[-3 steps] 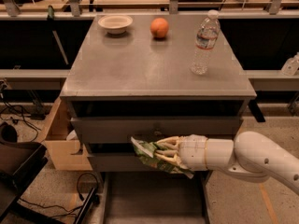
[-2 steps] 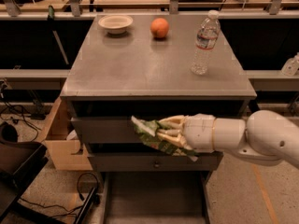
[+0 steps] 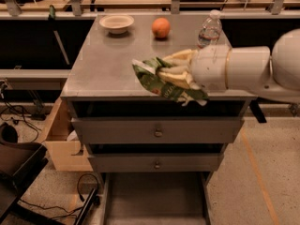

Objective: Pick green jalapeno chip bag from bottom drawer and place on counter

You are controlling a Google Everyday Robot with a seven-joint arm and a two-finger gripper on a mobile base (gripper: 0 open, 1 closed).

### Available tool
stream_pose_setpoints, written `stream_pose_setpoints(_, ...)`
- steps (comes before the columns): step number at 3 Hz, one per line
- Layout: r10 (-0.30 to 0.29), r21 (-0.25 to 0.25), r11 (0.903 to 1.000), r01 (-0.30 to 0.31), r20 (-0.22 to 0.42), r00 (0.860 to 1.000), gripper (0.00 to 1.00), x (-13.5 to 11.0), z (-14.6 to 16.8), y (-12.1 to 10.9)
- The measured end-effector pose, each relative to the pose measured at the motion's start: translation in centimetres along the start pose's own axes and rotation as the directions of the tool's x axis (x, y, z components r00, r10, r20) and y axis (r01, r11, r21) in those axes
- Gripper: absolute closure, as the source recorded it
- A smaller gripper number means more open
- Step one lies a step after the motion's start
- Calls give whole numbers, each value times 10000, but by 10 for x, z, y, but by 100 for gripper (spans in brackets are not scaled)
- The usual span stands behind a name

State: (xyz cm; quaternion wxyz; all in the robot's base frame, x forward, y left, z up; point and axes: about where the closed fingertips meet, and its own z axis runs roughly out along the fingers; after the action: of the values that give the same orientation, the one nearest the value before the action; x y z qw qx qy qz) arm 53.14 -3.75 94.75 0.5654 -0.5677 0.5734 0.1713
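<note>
My gripper (image 3: 169, 75) is shut on the green jalapeno chip bag (image 3: 151, 80), a crinkled shiny green bag. It holds the bag in the air over the front right part of the counter (image 3: 103, 64), the flat grey metal top of the cabinet. The white arm reaches in from the right. The bottom drawer (image 3: 154, 200) is pulled out at the bottom of the view, and its flat grey floor shows nothing on it.
On the counter stand a white bowl (image 3: 116, 22) at the back left, an orange (image 3: 161, 27) at the back middle and a water bottle (image 3: 209, 30) at the right, partly behind my arm. Two knobbed grey drawers (image 3: 158, 132) are shut. A cardboard box (image 3: 60, 139) sits left of the cabinet.
My gripper has risen with the chip bag from in front of the drawers to counter height, over the counter's front edge.
</note>
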Motion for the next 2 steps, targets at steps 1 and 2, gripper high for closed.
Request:
stream_pose_setpoints(1, -1034, -49, 9946, 1035, 137, 9945, 100, -37, 12, -47)
stream_pose_setpoints(2, -1785, -472, 9821, 1824, 763, 9810, 100, -50, 51, -88)
